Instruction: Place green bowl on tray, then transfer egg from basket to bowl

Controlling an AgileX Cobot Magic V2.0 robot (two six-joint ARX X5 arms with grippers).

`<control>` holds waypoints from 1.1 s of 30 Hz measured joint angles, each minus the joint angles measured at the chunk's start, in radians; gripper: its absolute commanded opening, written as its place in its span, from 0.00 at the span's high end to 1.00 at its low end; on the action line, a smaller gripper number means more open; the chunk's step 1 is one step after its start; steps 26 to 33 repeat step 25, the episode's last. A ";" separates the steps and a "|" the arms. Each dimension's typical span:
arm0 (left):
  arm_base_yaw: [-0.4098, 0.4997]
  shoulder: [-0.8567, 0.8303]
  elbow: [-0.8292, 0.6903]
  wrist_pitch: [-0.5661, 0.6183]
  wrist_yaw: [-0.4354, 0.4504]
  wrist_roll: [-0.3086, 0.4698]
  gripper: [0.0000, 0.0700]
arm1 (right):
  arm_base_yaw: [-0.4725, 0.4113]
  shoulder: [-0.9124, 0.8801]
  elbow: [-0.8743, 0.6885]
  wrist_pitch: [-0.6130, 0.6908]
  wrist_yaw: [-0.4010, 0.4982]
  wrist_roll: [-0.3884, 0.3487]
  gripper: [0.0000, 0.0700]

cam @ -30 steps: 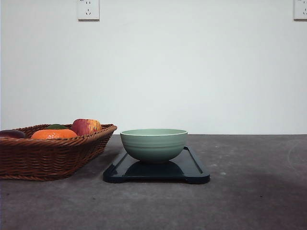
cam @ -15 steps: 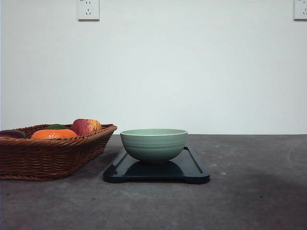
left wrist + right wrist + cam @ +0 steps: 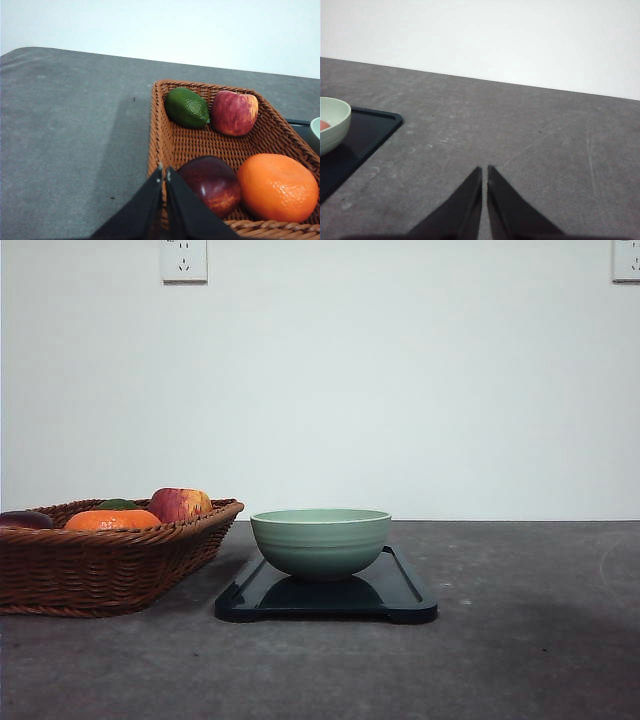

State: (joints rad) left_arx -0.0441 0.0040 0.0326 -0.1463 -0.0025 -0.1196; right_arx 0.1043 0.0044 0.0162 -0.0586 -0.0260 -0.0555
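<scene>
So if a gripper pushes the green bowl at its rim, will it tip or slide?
The green bowl looks glossy, as does the tray, so it would probably slide. Its narrow foot under a wide rim suggests it could tip. It looks ceramic, so likely fragile.

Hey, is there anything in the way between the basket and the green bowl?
Nothing visible does. The basket and the green bowl on the tray sit side by side, with just bare table between them.
</scene>
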 measured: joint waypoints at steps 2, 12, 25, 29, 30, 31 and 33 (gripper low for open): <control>0.000 0.000 0.000 0.000 0.000 0.000 1.00 | 0.000 0.000 0.000 0.000 0.000 0.000 0.98; 0.000 0.000 0.000 0.000 0.000 0.000 1.00 | 0.000 0.000 0.000 0.000 0.000 0.000 0.98; 0.000 0.000 0.000 0.000 0.000 0.000 1.00 | 0.000 0.000 0.000 0.000 0.000 0.000 0.98; 0.000 0.000 0.000 0.000 0.000 0.000 1.00 | 0.000 0.000 0.000 0.000 0.000 0.000 0.98; 0.000 0.000 0.000 0.000 0.000 0.000 1.00 | 0.000 0.000 0.000 0.000 0.000 0.000 0.98; 0.000 0.000 0.000 0.000 0.000 0.000 1.00 | 0.000 0.000 0.000 0.000 0.000 0.000 0.98; 0.000 0.000 0.000 0.000 0.000 0.000 1.00 | 0.000 0.000 0.000 0.000 0.000 0.000 0.98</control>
